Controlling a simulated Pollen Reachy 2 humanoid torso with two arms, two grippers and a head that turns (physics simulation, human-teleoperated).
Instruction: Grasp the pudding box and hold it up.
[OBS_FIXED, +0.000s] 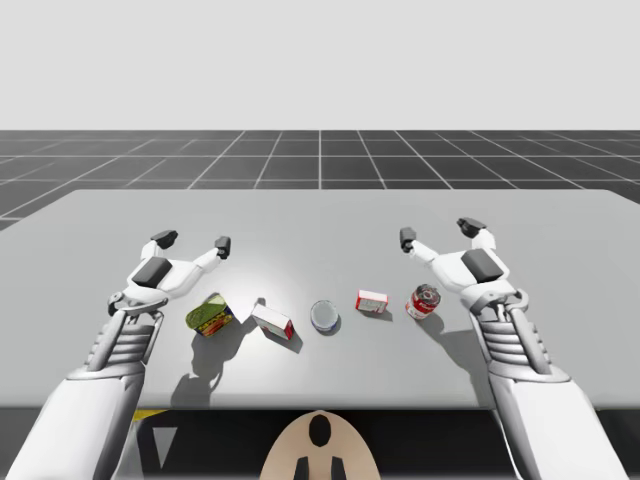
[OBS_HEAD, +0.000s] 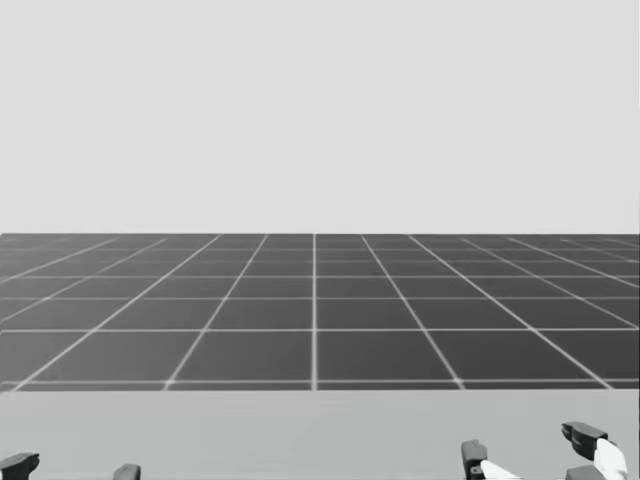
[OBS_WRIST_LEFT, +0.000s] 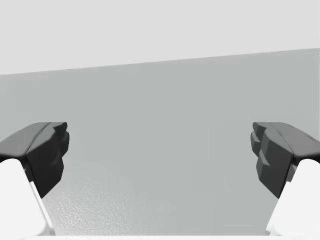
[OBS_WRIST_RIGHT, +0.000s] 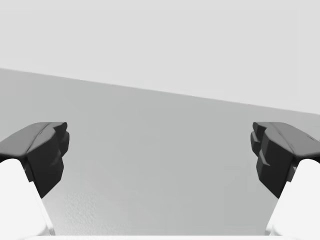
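Observation:
Two small boxes lie on the grey table in the high view: a white box with a red side and a red and white box. I cannot tell which one is the pudding box. My left gripper hovers open over the table, beyond and left of the white box. My right gripper hovers open beyond and right of the red and white box. In the head view the left gripper and right gripper peek in low. The left gripper and right gripper have bare table ahead of them.
A green and yellow packet lies just right of my left wrist. A flat grey round can sits between the two boxes. A red can stands beside my right wrist. A dark gridded floor lies beyond the table's far edge.

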